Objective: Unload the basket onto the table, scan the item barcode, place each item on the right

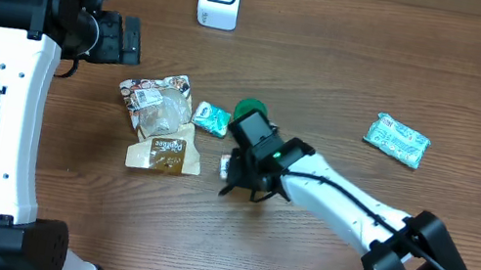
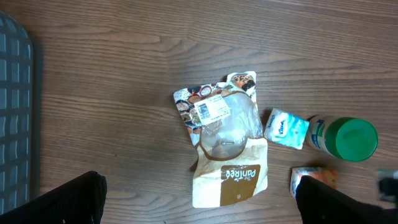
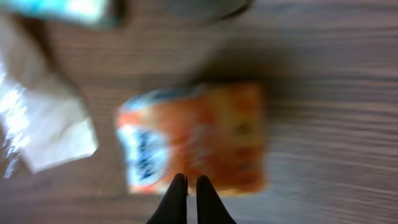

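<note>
Directly under the right gripper (image 3: pixel 187 182), the orange packet (image 3: pixel 199 134)

Overhead looks straight down on my table (image 1: pixel 333 62). My left wrist faces down from high, my right from close; all share the orange packet (image 3: pixel 199 137).

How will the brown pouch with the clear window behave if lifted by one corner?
The brown pouch lies flat and wrinkled, so it would probably sag. Little shows through its clear window, so it is likely light. Its glossy film may slip.
</note>
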`<control>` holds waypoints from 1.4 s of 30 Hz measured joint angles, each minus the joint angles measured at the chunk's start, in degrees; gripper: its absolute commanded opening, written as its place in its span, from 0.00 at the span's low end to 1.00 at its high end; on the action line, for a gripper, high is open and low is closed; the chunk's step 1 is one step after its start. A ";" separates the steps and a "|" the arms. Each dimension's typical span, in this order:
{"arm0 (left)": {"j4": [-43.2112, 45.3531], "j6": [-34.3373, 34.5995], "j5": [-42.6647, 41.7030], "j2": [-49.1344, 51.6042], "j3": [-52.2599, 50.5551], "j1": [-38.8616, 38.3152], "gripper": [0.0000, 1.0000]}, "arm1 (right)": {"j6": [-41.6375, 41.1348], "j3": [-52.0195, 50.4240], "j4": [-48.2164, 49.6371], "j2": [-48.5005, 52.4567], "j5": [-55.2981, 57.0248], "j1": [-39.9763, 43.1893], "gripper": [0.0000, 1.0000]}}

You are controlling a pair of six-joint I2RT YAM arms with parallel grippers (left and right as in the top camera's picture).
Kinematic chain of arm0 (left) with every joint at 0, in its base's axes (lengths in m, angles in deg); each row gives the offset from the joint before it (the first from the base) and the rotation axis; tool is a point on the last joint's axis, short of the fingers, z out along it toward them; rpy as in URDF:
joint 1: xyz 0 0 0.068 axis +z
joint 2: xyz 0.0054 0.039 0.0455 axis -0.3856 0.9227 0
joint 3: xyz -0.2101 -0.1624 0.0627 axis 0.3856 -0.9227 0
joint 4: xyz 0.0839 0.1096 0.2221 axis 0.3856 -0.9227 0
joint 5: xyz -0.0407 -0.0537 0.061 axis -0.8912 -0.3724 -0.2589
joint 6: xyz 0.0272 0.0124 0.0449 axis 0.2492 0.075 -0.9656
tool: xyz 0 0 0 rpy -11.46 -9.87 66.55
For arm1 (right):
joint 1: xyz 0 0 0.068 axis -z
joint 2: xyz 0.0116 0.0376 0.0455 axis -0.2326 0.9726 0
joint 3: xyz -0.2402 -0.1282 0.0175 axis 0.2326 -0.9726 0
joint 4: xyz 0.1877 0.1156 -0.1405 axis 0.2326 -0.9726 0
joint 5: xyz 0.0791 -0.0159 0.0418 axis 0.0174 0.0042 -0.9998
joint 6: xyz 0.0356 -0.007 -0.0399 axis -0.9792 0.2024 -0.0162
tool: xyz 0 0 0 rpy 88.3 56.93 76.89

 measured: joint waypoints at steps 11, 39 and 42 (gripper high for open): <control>0.00 0.00 0.00 0.00 0.00 0.00 1.00 | -2.82 0.00 -0.33 0.00 1.66 3.32 0.23; 0.00 0.00 0.00 0.00 0.00 0.00 1.00 | 4.24 0.61 0.50 2.64 -2.71 3.76 0.04; 0.00 0.00 0.00 0.00 0.00 0.00 1.00 | 11.08 3.06 -4.04 2.64 -3.43 4.09 0.04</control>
